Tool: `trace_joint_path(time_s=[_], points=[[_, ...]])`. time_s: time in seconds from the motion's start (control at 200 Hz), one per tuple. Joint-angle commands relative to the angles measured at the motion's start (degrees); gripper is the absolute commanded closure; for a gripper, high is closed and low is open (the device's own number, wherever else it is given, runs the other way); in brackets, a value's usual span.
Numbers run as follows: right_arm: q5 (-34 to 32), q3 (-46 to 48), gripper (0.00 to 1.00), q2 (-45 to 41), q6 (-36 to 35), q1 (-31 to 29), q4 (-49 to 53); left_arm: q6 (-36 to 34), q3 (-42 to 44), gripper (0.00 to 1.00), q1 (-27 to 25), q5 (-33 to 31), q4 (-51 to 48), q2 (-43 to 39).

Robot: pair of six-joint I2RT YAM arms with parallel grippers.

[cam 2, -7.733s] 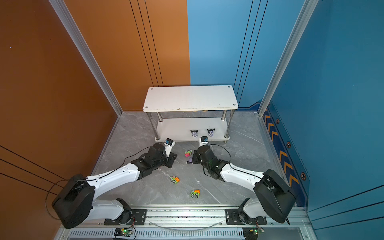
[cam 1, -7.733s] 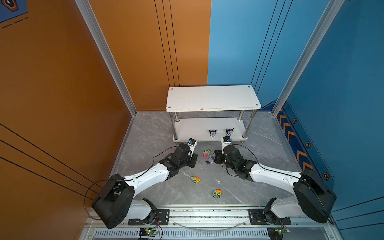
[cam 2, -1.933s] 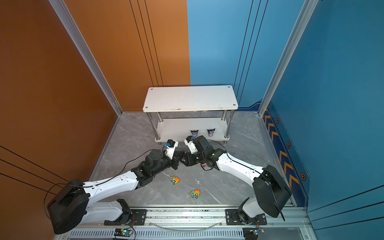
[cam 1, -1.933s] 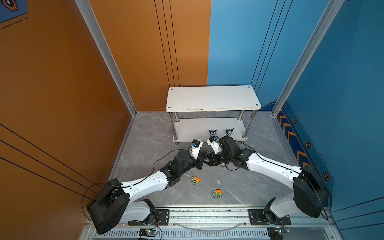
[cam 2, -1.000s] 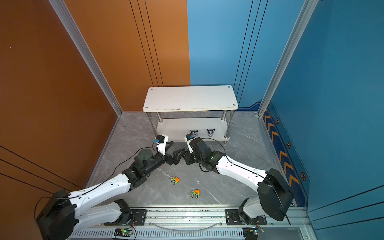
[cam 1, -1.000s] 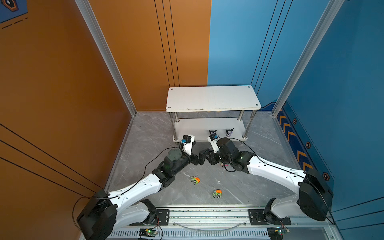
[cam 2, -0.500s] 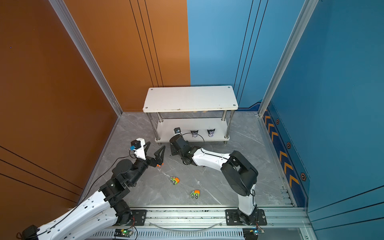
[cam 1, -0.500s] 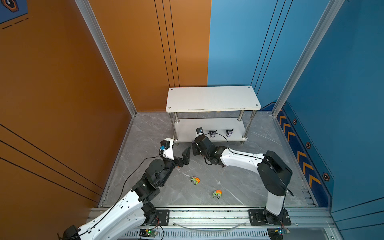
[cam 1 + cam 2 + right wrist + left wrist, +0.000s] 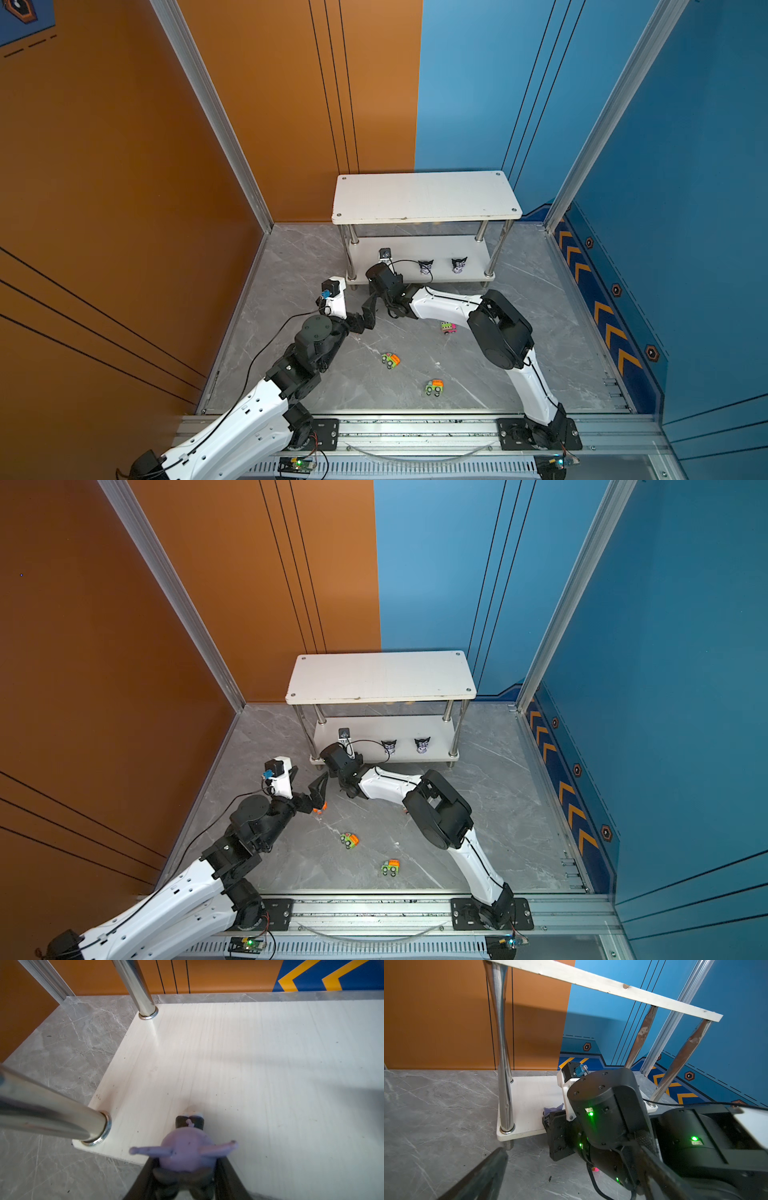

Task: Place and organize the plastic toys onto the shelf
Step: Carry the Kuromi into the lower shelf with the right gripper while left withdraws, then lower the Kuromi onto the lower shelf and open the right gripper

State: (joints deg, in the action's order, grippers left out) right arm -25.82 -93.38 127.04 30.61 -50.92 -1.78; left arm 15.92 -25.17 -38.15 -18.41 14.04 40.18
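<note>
In both top views the shelf (image 9: 426, 195) stands at the back wall, and the right arm (image 9: 440, 301) reaches across to the left end of its lower tier (image 9: 440, 249), the fingers hidden under the wrist. A second figurine (image 9: 425, 267) and a third figurine (image 9: 458, 264) stand further along that tier's front edge. A pink car (image 9: 448, 328), a green-and-orange car (image 9: 390, 360) and a second green-and-orange car (image 9: 434, 387) lie on the floor (image 9: 291, 257). The left gripper (image 9: 306, 780) hangs just beside the right wrist, jaws spread wide and empty, short of the shelf and nearer the cars. In the left wrist view its fingers (image 9: 481, 1174) frame the right wrist, with purple tips showing above the tier's front edge beside the front post (image 9: 503, 1064). In the right wrist view the right gripper (image 9: 185, 1174) is closed narrowly on the cat-eared figurine (image 9: 185, 1147), whose thin purple points stick out crosswise, finger to finger. It sits over the tier's front corner near the post; whether its base touches cannot be told. Setting down and letting go looks next, and bare board lies ahead.
</note>
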Motion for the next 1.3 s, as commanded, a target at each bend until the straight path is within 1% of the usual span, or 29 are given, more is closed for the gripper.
trace_joint_path(time_s=[0.0, 0.33, 0.511, 0.591, 0.711, 0.776, 0.836, 0.951, 1.041, 1.292], points=[[-2.06, -2.69, 0.96, 1.0, 2.35, 0.38, 2.72, 0.39, 0.59, 0.02, 0.88, 1.87, -0.79, -0.45], [-2.53, -3.95, 0.93, 3.02, 2.96, 0.39, 4.54, 1.15, 0.56, 0.02, 1.63, 2.42, -0.86, -0.43], [-2.74, -4.18, 0.88, 4.0, 3.2, 0.52, 5.21, 1.47, 0.31, 0.02, 1.82, 2.88, -1.22, -0.55], [-2.82, -4.07, 0.81, 4.22, 3.31, 0.65, 5.43, 1.48, 0.38, 0.02, 1.86, 2.86, -1.3, -0.63], [-2.69, -4.12, 0.63, 4.2, 3.32, 0.74, 5.56, 1.65, 0.34, 0.02, 1.97, 2.89, -1.45, -0.7], [-2.71, -4.15, 0.6, 4.07, 3.27, 0.81, 5.63, 1.66, 0.29, 0.02, 1.95, 2.94, -1.4, -0.63], [-2.95, -4.09, 0.61, 3.94, 3.23, 0.78, 5.65, 1.66, 0.14, 0.02, 1.96, 2.97, -1.61, -0.71], [-2.72, -3.82, 0.7, 3.69, 3.23, 1.06, 5.34, 1.8, 0.13, 0.02, 1.94, 2.97, -1.65, -0.84], [-2.48, -3.56, 0.75, 3.49, 3.1, 1.13, 5.47, 1.92, 0.25, 0.02, 2.03, 3.05, -1.75, -0.98], [-3.1, -1.24, 0.79, 1.85, 3.05, 1.51, 4.6, 2.51, 0.14, 0.02, 2.03, 3.3, -1.65, -0.64]])
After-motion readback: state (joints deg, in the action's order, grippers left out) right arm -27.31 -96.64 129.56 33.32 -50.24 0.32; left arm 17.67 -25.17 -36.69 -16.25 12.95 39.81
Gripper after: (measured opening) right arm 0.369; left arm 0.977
